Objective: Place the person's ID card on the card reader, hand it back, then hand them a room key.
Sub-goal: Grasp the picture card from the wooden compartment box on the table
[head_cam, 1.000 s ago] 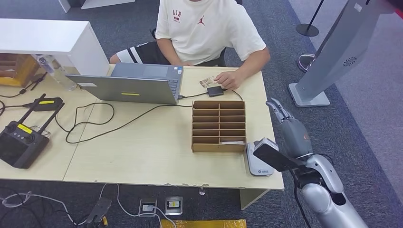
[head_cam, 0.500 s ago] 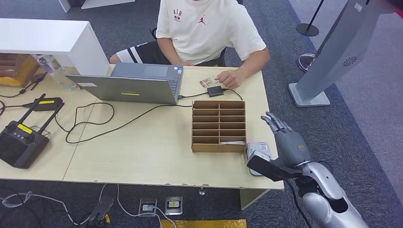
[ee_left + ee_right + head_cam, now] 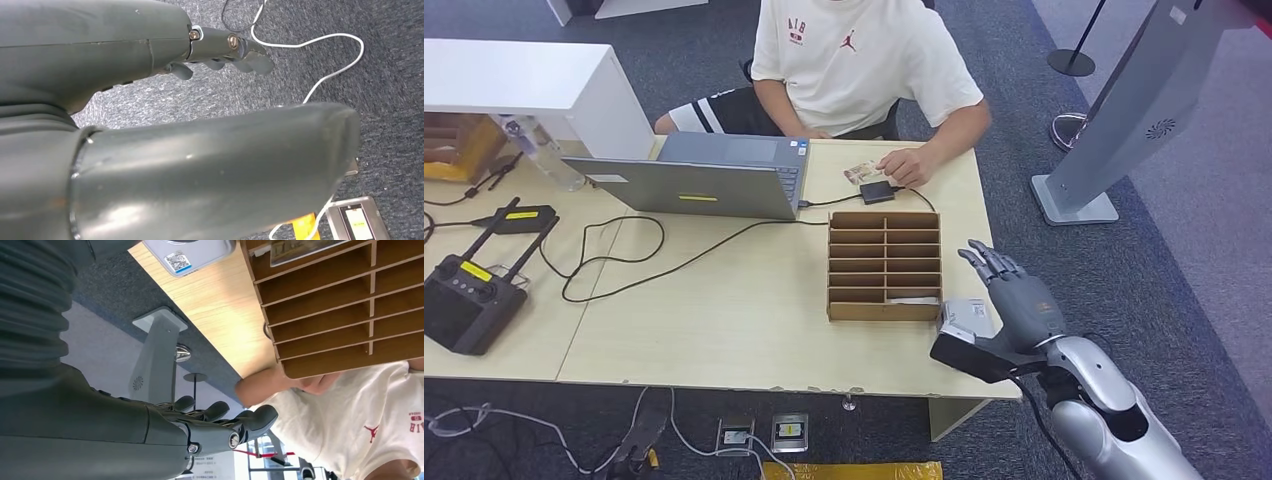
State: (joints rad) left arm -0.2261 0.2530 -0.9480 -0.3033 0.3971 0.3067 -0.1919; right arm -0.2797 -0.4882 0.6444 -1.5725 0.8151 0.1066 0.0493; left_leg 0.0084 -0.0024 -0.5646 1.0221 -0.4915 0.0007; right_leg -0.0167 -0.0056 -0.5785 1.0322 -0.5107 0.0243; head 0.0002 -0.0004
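The counter (image 3: 754,320) carries everything the person (image 3: 854,60) and I both need, so the task's things sit along its right half, between us. The wooden slot rack (image 3: 885,265) faces me; one card, probably a room key (image 3: 914,299), lies in its nearest right slot, handy for later. The grey card reader (image 3: 964,318) sits just beside the rack at my corner, partly under my right hand (image 3: 1014,305). That hand hangs above the counter's edge, fingers spread, holding nothing. The ID card (image 3: 860,172) lies at the far edge, under the person's hand (image 3: 908,165), beside a small black box (image 3: 876,192), so I judge the pickup not yet begun.

My right wrist camera adds the reader's QR sticker (image 3: 178,262). My left hand (image 3: 220,55) hangs over carpet, fingers loosely out, grasping nothing.
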